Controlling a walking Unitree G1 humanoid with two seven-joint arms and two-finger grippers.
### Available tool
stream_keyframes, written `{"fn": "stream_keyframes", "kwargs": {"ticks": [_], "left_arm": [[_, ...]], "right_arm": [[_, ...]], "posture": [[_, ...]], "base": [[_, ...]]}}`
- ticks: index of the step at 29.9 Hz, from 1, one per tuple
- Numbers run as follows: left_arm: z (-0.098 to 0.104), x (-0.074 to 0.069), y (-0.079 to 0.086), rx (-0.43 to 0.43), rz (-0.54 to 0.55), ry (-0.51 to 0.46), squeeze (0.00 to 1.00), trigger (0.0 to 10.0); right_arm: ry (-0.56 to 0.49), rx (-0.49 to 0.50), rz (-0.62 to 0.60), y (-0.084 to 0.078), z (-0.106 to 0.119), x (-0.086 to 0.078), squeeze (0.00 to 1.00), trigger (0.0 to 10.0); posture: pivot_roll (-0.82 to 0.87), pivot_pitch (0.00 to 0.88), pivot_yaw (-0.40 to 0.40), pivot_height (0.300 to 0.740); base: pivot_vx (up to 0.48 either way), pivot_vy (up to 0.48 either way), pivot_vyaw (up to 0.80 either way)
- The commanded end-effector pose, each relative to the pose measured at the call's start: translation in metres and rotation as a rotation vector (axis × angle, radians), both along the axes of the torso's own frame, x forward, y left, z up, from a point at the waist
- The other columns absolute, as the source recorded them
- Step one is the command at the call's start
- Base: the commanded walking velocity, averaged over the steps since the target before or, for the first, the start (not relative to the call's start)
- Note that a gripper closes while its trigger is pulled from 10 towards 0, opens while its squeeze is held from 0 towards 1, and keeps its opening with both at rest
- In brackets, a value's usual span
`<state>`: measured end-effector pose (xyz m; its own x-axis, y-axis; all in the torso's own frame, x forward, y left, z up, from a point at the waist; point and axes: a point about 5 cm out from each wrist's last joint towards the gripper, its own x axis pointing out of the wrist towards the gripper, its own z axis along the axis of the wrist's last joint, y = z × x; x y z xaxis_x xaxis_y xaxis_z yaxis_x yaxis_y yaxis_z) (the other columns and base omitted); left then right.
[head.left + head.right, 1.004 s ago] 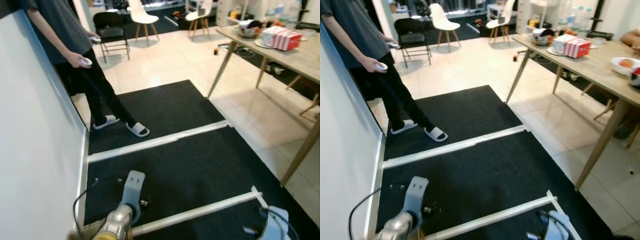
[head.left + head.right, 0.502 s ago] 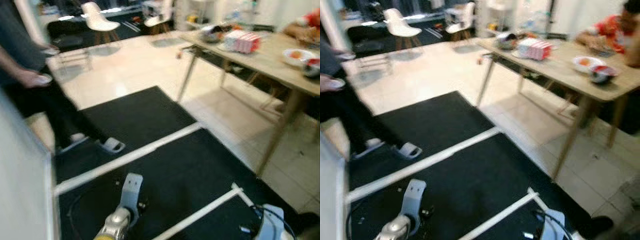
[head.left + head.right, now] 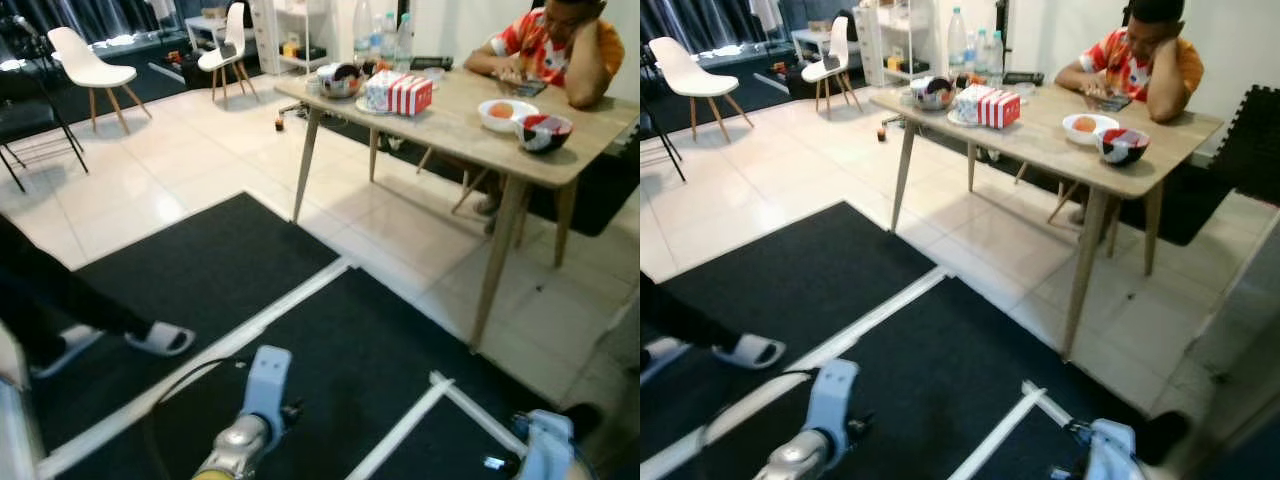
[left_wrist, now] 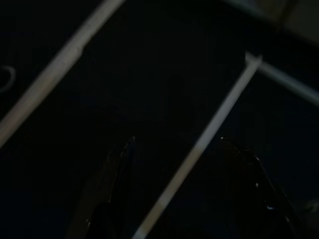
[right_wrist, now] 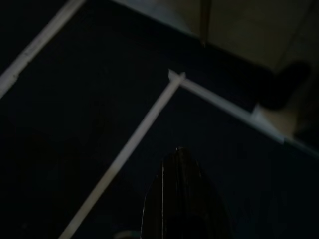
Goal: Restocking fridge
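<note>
Left gripper (image 4: pixel 174 189) hangs spread, right gripper (image 5: pixel 182 199) pressed together, both empty above the mat (image 3: pixel 330 340). No fridge stock within reach, so its handling can't be judged.

A person (image 3: pixel 548 45) sits at a wooden table (image 3: pixel 470 125) beyond black mats (image 3: pixel 330 350).

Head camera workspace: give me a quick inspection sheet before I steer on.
Surface: black floor mat with white tape lines, pale floor tiles beyond.
Job's things: no fridge seen; clear plastic bottles on the light wooden table.
Clutter: red-and-white striped box, white bowl, red patterned bowl.
Grippers: left claw open, right claw shut, both hanging over the mat.
Cables: black cable by the left arm.
Surroundings: seated person at the table, another person's sandalled foot, white chairs.
</note>
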<state>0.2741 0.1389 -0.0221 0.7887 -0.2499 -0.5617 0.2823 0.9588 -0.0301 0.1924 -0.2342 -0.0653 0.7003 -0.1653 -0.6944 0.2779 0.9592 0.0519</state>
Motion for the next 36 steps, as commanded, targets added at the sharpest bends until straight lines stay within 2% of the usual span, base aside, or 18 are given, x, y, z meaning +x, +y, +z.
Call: {"fn": "stream_keyframes", "kwargs": {"ticks": [1,7,16,20,30,36], "left_arm": [[-0.007,-0.008,0.009,0.004,0.036,0.034,0.00,10.0],[-0.006,-0.007,0.009,0.009,0.014,0.037,0.00,10.0],[-0.005,-0.005,0.009,0.004,0.029,0.033,0.00,10.0],[-0.005,-0.005,0.006,0.012,-0.003,0.035,0.00,10.0],[-0.003,-0.002,0.009,0.003,0.024,0.028,0.00,10.0],[-0.005,-0.006,0.011,0.000,0.042,0.034,0.00,10.0]], "right_arm": [[-0.001,0.012,0.007,0.005,-0.001,0.001,0.00,10.0],[-0.013,0.007,0.020,0.006,0.002,0.007,0.00,10.0],[-0.006,0.002,0.008,0.004,0.001,0.005,0.00,10.0],[0.007,-0.013,0.054,0.006,0.001,0.005,0.00,10.0],[-0.001,0.003,0.035,0.009,0.001,0.007,0.00,10.0],[0.009,0.023,0.032,0.016,-0.002,0.004,0.00,10.0]], "posture": [[-0.11,0.024,0.065,0.740],[-0.11,0.045,0.087,0.740],[-0.12,0.045,0.081,0.740],[-0.12,0.046,0.087,0.740],[-0.11,0.051,0.084,0.740],[-0.10,0.048,0.072,0.740]], "base": [[0.307,0.000,0.00],[0.305,0.000,0.00],[0.296,0.000,0.00],[0.289,0.000,0.00],[0.288,0.000,0.00],[0.289,0.000,-0.08]]}}
